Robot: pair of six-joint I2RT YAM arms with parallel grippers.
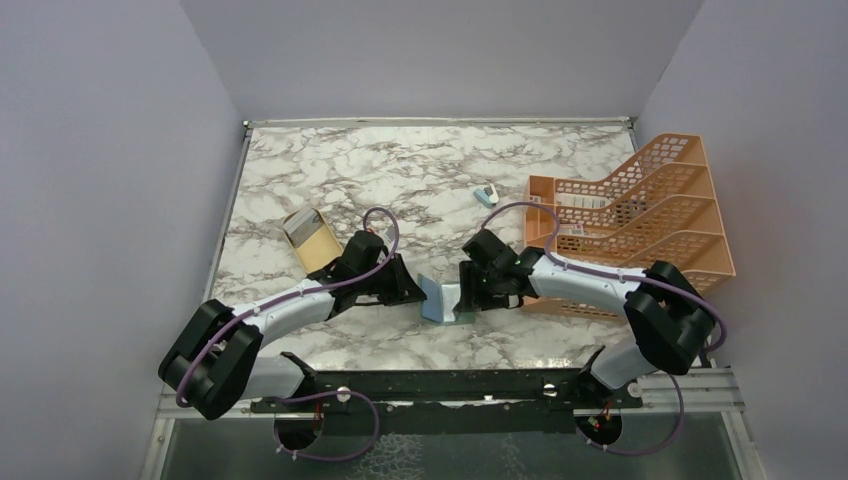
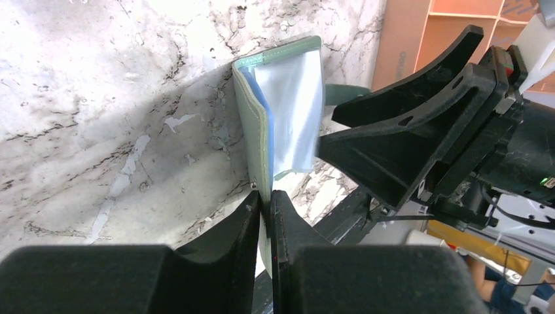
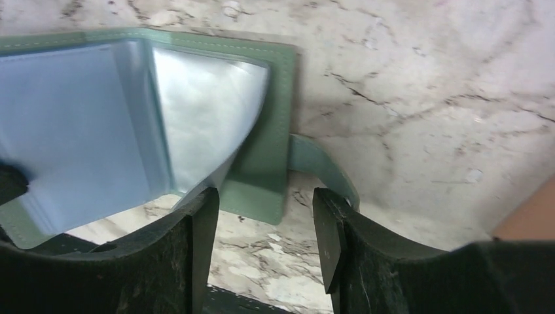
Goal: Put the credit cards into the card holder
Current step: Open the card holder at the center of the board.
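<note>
Your holder (image 1: 441, 300) lies open at the near centre of the surface. The left jaws pinch its cover edge; the right jaws stand apart over its strap, gripping nothing. No card shows in its pockets. The cards (image 1: 303, 228) seem to lie far left, untouched.

One camera looks down from high up on the whole table (image 1: 400, 170). Both wrist cameras look close at the wallet (image 2: 288, 98).

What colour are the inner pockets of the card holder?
The card holder has pale blue-grey inner pockets in a grey-green cover; clearest in the right wrist view.
</note>
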